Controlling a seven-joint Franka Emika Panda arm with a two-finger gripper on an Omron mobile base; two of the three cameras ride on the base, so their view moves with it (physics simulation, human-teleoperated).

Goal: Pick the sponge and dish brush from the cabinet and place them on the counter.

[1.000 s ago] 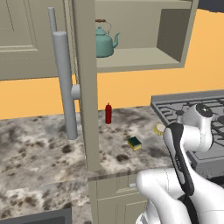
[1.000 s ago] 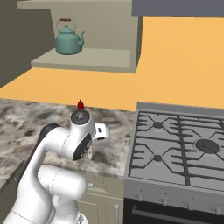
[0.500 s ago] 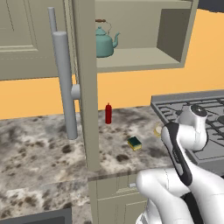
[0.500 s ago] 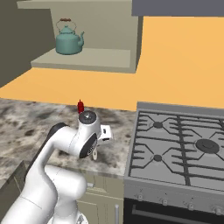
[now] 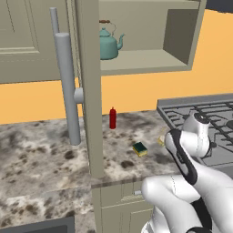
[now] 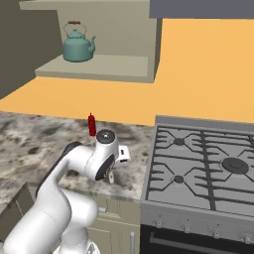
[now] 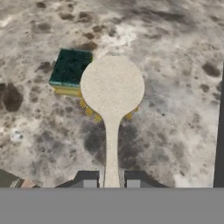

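We see the gripper (image 7: 111,180) closed on the dish brush (image 7: 112,94) above the counter (image 7: 175,65); released here, its head may land on the sponge (image 7: 70,70).

The counter (image 5: 50,154) of mottled speckled stone carries the sponge (image 5: 140,149), green top up, around the middle of its depth; a red bottle (image 5: 113,118) stands upright at the sponge's eleven o'clock, against the wall; the cabinet (image 5: 150,59) shelf bears a teal kettle (image 5: 108,44).
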